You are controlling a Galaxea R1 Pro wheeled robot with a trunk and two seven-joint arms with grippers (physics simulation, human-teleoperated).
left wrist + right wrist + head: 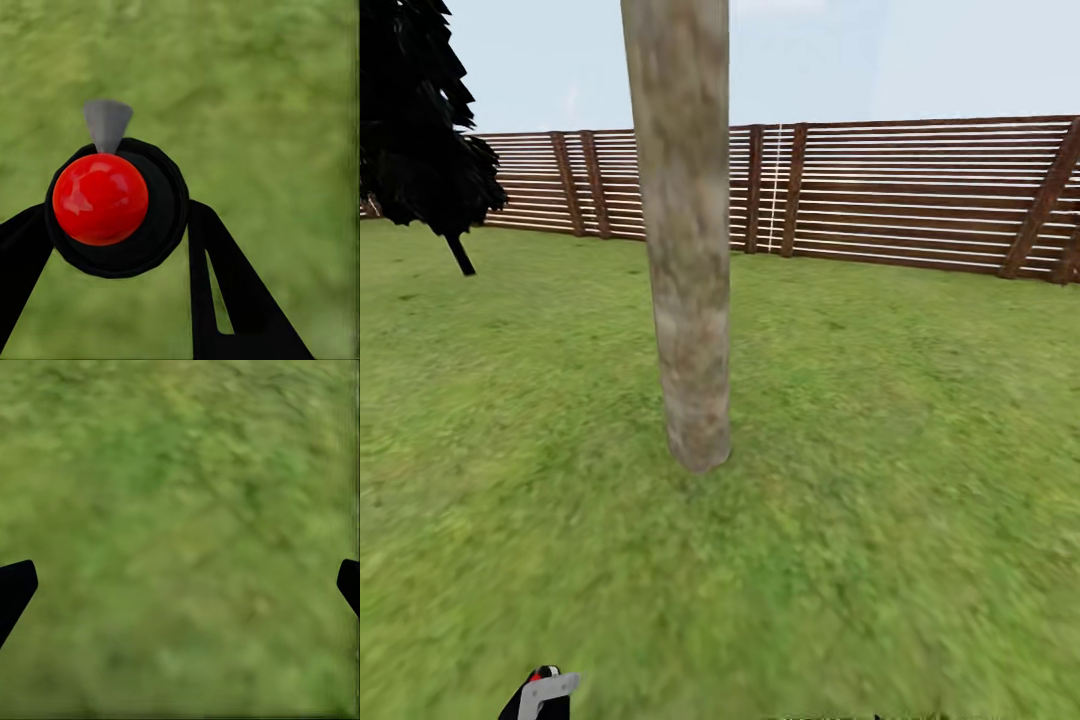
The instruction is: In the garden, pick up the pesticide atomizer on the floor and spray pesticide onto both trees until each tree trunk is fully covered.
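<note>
The pesticide atomizer point(112, 202) has a black body, a glossy red ball top and a grey nozzle. It sits between the black fingers point(225, 277) of my left gripper point(120, 225), which is shut on it over grass. In the head view the atomizer point(542, 694) pokes up at the bottom left edge, beside a grey bracket of my left gripper. A thick pale tree trunk point(690, 300) rises straight ahead, a short way beyond the atomizer. A second tree point(420, 130) with dark foliage and a thin leaning trunk stands far off at the left. My right gripper point(180, 585) hangs open above bare grass.
Green lawn point(900, 480) spreads all around the near trunk. A brown slatted wooden fence point(920, 190) closes off the back of the garden, running from behind the dark tree to the right edge.
</note>
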